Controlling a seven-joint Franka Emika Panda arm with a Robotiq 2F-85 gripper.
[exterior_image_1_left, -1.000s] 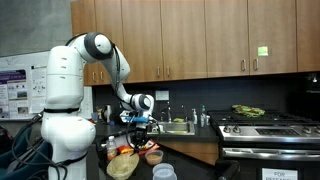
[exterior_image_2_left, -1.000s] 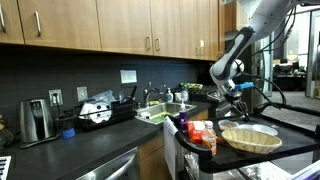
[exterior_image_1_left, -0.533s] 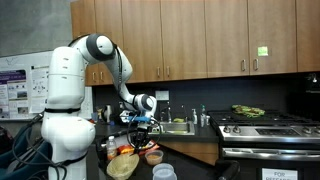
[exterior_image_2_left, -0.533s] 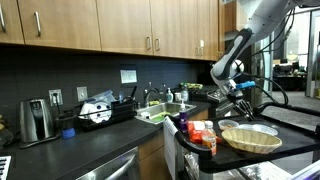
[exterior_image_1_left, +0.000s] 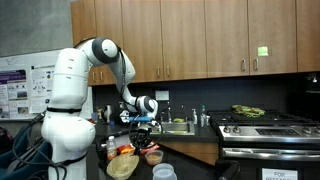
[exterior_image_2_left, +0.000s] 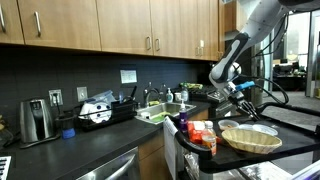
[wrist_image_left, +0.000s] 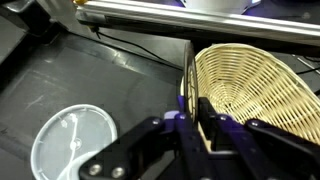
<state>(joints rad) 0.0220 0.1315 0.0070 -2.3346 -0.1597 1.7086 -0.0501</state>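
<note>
In the wrist view my gripper (wrist_image_left: 196, 112) has its two dark fingers close together on either side of a thin, flat thing seen edge-on, shut on it in front of the left rim of a round wicker basket (wrist_image_left: 250, 85). The basket lies on a black cart. In both exterior views the gripper (exterior_image_1_left: 141, 121) (exterior_image_2_left: 240, 98) hangs low over the cart, with the basket (exterior_image_1_left: 122, 165) (exterior_image_2_left: 250, 137) just below and in front of it.
A white round lid (wrist_image_left: 70, 142) lies on the black cart left of the basket. A clear bowl (exterior_image_2_left: 262, 128), a red packet (exterior_image_2_left: 197, 128) and a sink (exterior_image_2_left: 160, 112) are nearby. A stove (exterior_image_1_left: 265, 127) stands along the counter, with cabinets above.
The arm's upper joints have shifted slightly. The gripper has stayed almost in place at the basket.
</note>
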